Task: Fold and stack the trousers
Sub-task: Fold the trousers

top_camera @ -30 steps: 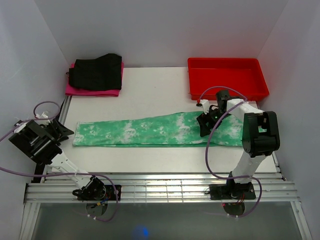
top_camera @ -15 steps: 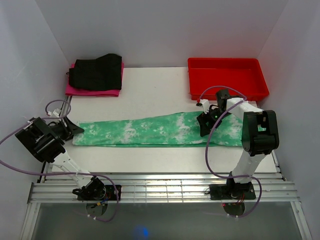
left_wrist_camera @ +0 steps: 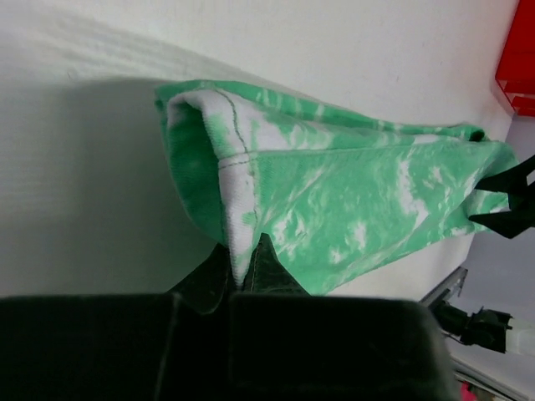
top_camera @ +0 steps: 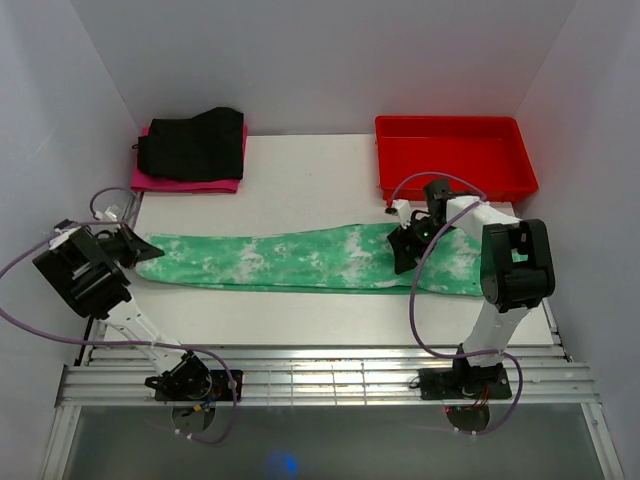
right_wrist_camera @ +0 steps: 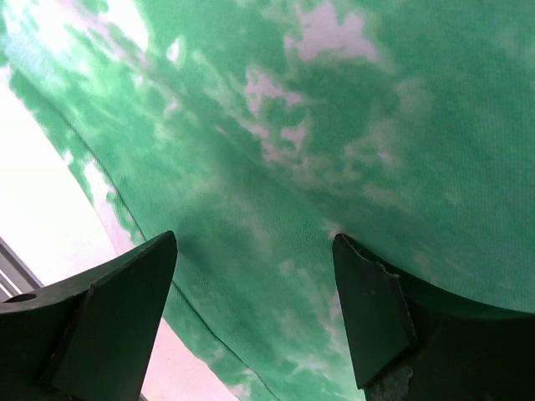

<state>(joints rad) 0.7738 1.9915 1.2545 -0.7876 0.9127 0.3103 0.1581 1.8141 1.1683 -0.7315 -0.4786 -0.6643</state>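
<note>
The trousers (top_camera: 290, 262), bright green with white blotches, lie stretched flat across the white table (top_camera: 300, 185) from left to right. My left gripper (top_camera: 150, 252) is at their left end, shut on the stitched hem. In the left wrist view the hem (left_wrist_camera: 238, 180) is bunched up and pinched between the two dark fingertips of the left gripper (left_wrist_camera: 242, 263). My right gripper (top_camera: 400, 250) stands open over the right part of the trousers. In the right wrist view the right gripper (right_wrist_camera: 255, 242) has its fingers spread wide just above the green fabric (right_wrist_camera: 292, 125), with nothing between them.
A red tray (top_camera: 455, 155) stands at the back right, close behind the right arm. A folded black garment (top_camera: 192, 143) lies on a pink one (top_camera: 185, 184) at the back left. White walls close in both sides. Metal rails (top_camera: 320, 375) run along the near edge.
My left gripper moved right onto the trousers' left end and shut on the hem, which is now bunched and raised. The right gripper shifted slightly left over the fabric and stays open.
</note>
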